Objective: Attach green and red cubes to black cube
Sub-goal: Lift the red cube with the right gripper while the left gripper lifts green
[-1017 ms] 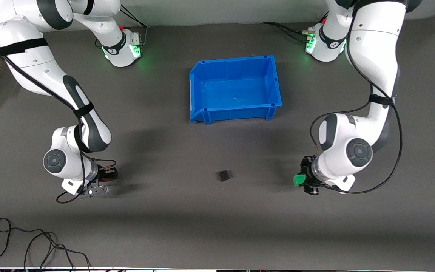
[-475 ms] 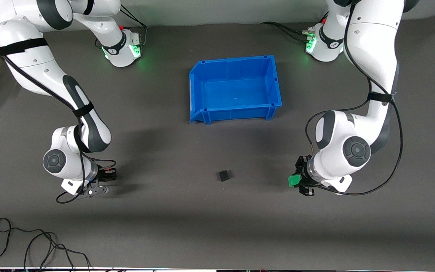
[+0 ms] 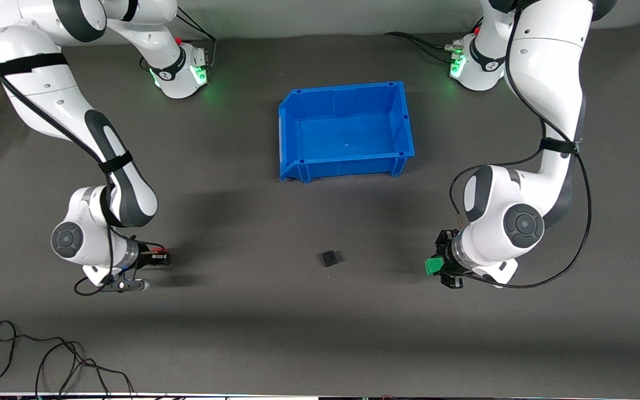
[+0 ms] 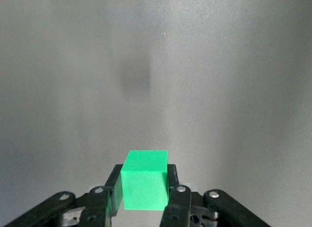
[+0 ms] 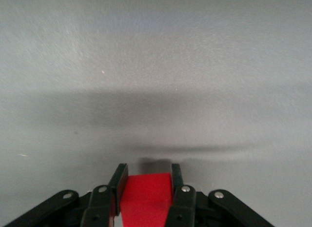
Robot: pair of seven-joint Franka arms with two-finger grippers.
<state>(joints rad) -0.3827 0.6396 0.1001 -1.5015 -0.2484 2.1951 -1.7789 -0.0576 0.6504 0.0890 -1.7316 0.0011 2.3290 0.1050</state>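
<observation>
The black cube [image 3: 329, 258] lies on the dark mat, nearer to the front camera than the blue bin. My left gripper [image 3: 435, 268] is shut on the green cube [image 3: 430, 266] and holds it above the mat toward the left arm's end, level with the black cube. In the left wrist view my left gripper [image 4: 144, 173] clamps the green cube [image 4: 145, 183] on both sides. My right gripper [image 3: 158, 259] is shut on the red cube [image 3: 163, 252], low over the mat toward the right arm's end. In the right wrist view my right gripper [image 5: 148, 176] grips the red cube [image 5: 145, 194].
An empty blue bin [image 3: 345, 166] stands in the middle of the table, farther from the front camera than the black cube. Loose black cables [image 3: 48, 361] lie near the front edge at the right arm's end.
My left gripper with the green cube has shifted a little toward the black cube. My right arm's wrist has moved slightly toward its own end of the table, red cube still held.
</observation>
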